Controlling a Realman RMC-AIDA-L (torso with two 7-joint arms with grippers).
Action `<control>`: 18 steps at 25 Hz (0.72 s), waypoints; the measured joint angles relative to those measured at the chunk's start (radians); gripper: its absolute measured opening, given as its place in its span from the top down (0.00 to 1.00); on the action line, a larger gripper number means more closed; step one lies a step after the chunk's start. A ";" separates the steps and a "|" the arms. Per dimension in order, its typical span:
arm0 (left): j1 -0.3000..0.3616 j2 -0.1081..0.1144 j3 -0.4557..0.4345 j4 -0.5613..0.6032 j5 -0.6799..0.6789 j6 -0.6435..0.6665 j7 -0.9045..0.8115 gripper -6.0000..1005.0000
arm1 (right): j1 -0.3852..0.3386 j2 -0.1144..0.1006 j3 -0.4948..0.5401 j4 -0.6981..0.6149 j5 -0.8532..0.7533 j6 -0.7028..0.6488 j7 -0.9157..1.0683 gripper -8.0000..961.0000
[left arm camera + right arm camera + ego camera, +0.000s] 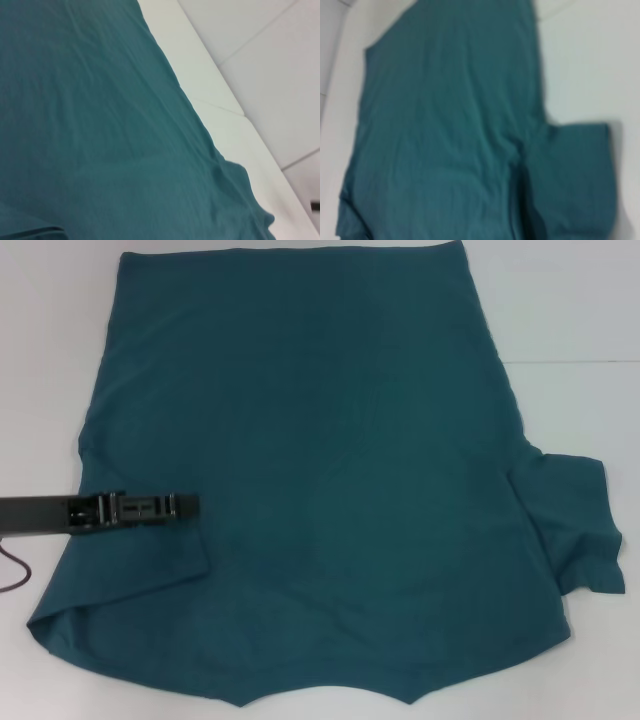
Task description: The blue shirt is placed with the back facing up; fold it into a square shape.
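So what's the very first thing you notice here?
A big blue shirt spread flat over nearly the whole white table, plain side up. Its left sleeve is already folded inward, where the left pincer reaches in over it, while the right sleeve sticks out sideways.

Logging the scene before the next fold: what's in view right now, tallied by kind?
Shirts: 1, the blue shirt, spread on the table, left sleeve folded in, right sleeve still out.
Grippers: 1, the left gripper over the folded left sleeve; the right is out of view.
Tables: 1.
Total: 3.
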 joint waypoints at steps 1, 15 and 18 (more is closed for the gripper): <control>-0.003 0.000 -0.002 0.000 -0.001 -0.006 -0.022 0.18 | -0.003 -0.001 0.003 0.000 -0.015 -0.007 0.005 0.05; -0.001 0.000 -0.010 -0.026 -0.042 -0.049 -0.084 0.18 | 0.015 0.048 -0.007 0.006 -0.109 0.058 -0.057 0.05; 0.000 -0.001 -0.018 -0.028 -0.050 -0.064 -0.084 0.18 | 0.022 0.059 -0.008 0.038 -0.122 0.110 -0.053 0.05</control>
